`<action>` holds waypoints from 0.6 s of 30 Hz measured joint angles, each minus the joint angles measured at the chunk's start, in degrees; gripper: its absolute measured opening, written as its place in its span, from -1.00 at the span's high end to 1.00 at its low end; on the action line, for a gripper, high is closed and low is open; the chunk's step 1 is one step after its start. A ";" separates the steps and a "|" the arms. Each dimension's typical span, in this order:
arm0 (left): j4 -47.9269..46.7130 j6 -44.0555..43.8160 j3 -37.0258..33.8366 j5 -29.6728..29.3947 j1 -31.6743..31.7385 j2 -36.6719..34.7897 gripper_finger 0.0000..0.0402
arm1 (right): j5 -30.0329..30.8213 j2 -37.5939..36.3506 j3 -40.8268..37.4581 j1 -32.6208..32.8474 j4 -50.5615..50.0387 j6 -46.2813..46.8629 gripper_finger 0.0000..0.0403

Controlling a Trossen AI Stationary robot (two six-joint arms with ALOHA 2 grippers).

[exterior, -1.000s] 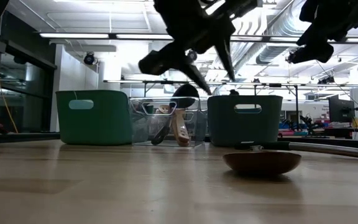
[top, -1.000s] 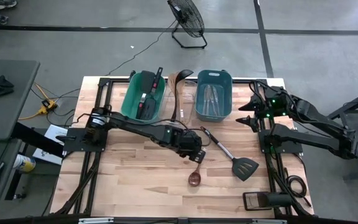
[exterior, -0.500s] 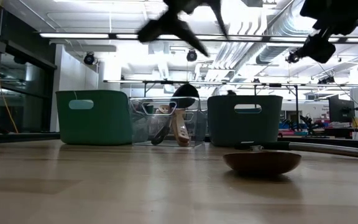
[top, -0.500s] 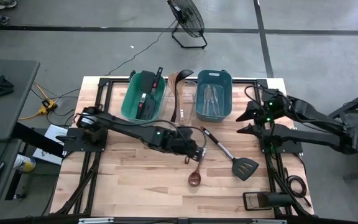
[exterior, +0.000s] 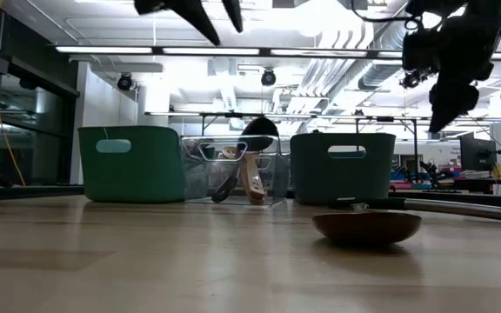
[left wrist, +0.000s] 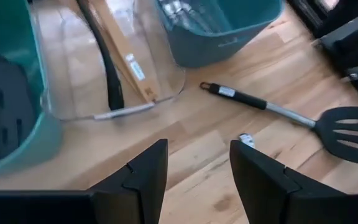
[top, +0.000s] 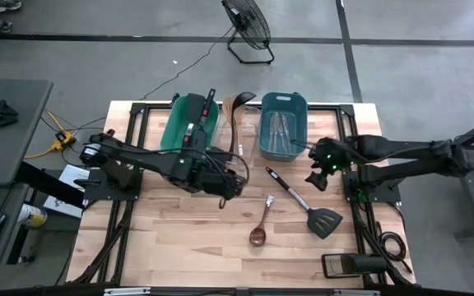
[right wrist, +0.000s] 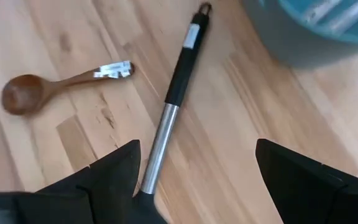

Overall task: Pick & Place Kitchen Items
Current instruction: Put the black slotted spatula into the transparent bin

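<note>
A wooden spoon point(top: 260, 224) lies flat on the table, and its bowl point(exterior: 365, 228) shows in the low view. To its right lies a black slotted spatula point(top: 303, 201) with a black-and-silver handle point(right wrist: 178, 87). My left gripper point(top: 227, 191) is open and empty, high above the table point(exterior: 218, 12), left of the spoon and near the bins. My right gripper point(top: 313, 178) is open and empty, above the table to the right of the spatula's handle; the right wrist view point(right wrist: 197, 186) looks down on that handle.
Three bins stand in a row at the far side: a green one point(top: 189, 125) with black tools, a clear one point(top: 235, 123) with wooden and black utensils, and a blue one point(top: 282, 123) with silver cutlery. Bare tabletop point(top: 179, 230) lies toward the near edge.
My left gripper has risen from just above the wooden spoon's handle end and drawn back toward the table's left edge; the spoon has stayed where it lay. My right gripper has come down and moved toward the table's left and near edges, toward the spatula's handle.
</note>
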 joint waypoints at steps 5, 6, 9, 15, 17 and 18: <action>-1.93 5.42 0.00 -1.20 0.02 -2.61 0.15 | 8.12 5.44 0.00 6.03 1.18 7.18 -0.54; -2.26 6.76 0.00 -1.44 0.03 -3.05 0.15 | 10.08 6.76 0.00 7.18 1.27 8.23 -0.54; -2.89 11.56 0.00 -2.54 0.04 -4.22 0.15 | 15.02 10.15 0.00 10.35 2.75 10.65 -0.54; -3.81 17.07 -2.65 -3.47 0.04 -6.37 0.15 | 16.84 17.53 0.00 15.00 10.09 16.63 -0.54; -2.84 18.34 -5.48 -1.84 0.07 -7.94 0.15 | 17.42 20.15 0.00 16.20 12.12 18.48 -0.54; -0.54 19.20 -7.27 -1.12 0.08 -9.02 0.15 | 17.89 21.47 0.00 16.74 12.74 19.21 -0.54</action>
